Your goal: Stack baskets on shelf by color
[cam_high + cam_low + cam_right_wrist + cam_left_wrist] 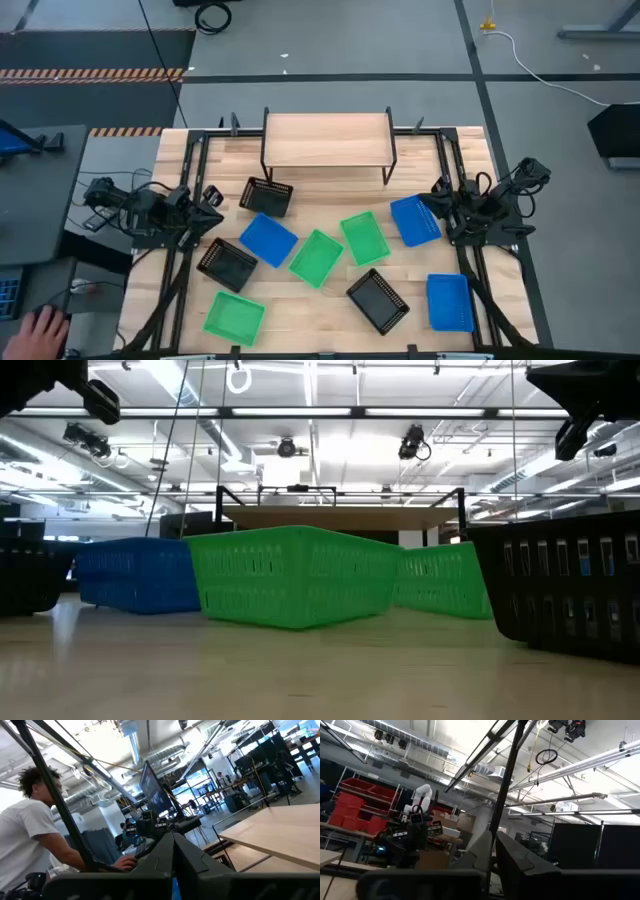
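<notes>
Seemingly nothing has been stacked yet: the shelf (pixel 327 140) carries no basket, and all nine lie loose on the table (pixel 470 335).

Nearest the front edge, well in front of both grippers, sit a green basket (pixel 234 317), a black basket (pixel 378 299) and a blue basket (pixel 449 301). One row farther in, between the two arms, lie a second black basket (pixel 227 265), a blue one (pixel 268 240), and two green ones (pixel 317 257) (pixel 364 238) that touch or nearly touch each other.

The left gripper (pixel 207 203) is folded at the table's left edge. Its fingers are together. Just beside it, toward the shelf, is the third black basket (pixel 266 196).

The right gripper (pixel 441 200) rests folded at the right edge, and its fingers are together too; its wrist view shows only dark fingers meeting at the frame's bottom, with no basket between them. The third blue basket (pixel 414 220) lies just beside it, seemingly touching or slightly under it.

Farthest back stands the shelf, well beyond both grippers, its wooden top bare.

Judging by this, the whole task is left: three colour stacks of three, each to be built on the shelf. A person (pixel 30 840) sits beyond the table.
</notes>
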Controlling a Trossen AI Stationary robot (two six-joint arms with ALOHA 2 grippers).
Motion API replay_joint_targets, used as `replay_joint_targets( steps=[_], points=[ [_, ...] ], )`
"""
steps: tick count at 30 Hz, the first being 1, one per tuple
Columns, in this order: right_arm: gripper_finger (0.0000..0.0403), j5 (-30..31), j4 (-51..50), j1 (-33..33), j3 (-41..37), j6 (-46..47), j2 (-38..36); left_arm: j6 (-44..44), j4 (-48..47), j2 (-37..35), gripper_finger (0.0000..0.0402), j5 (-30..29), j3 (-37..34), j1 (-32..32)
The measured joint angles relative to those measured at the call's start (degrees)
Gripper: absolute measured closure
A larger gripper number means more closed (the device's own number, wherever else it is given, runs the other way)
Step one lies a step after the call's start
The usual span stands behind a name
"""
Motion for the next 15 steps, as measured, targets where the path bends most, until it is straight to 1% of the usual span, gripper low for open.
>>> replay_joint_targets(
  steps=[6,15],
  points=[
    [0.0389,0.0,0.0,0.0,0.0,0.0,0.0,0.0,0.0,0.0,0.0366,0.0,0.0,0.0],
    [0.0389,0.0,0.0,0.0,0.0,0.0,0.0,0.0,0.0,0.0,0.0371,0.0,0.0,0.0]
  ],
)
